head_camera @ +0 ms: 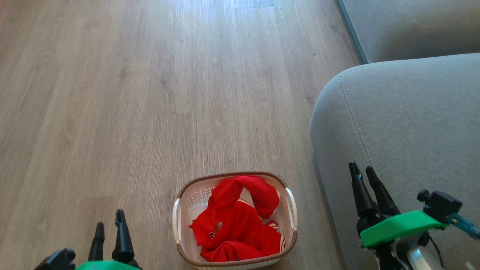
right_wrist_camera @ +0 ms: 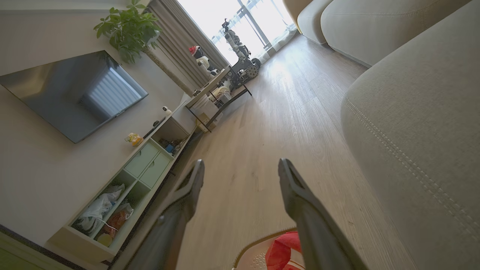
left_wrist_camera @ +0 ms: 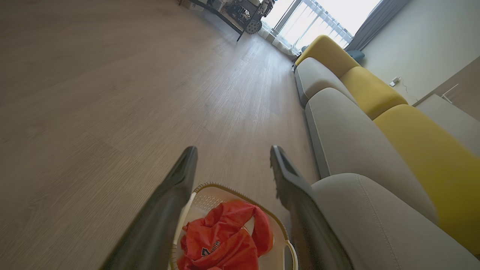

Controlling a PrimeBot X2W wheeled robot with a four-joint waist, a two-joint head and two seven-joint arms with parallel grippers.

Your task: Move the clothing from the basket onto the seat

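Observation:
Red clothing (head_camera: 238,221) with white trim and a small logo lies bunched in the cream basket (head_camera: 180,193) with a brown rim, on the wood floor at the bottom centre of the head view. The grey seat (head_camera: 405,116) rises just right of it. My left gripper (head_camera: 109,222) hovers open to the basket's left, empty. My right gripper (head_camera: 362,169) stands open above the seat's front, empty. The left wrist view has the clothing (left_wrist_camera: 221,243) and basket (left_wrist_camera: 210,186) between my open fingers (left_wrist_camera: 176,187). The right wrist view catches the basket's rim (right_wrist_camera: 255,240) and a bit of red clothing (right_wrist_camera: 285,251).
A second grey cushion (head_camera: 408,26) lies at the far right. Yellow back cushions (left_wrist_camera: 423,157) line the sofa. A TV (right_wrist_camera: 75,93), a low shelf unit (right_wrist_camera: 146,165), a plant (right_wrist_camera: 127,30) and a small cart (right_wrist_camera: 225,90) stand along the far wall. Bare wood floor (head_camera: 150,93) spreads ahead and left.

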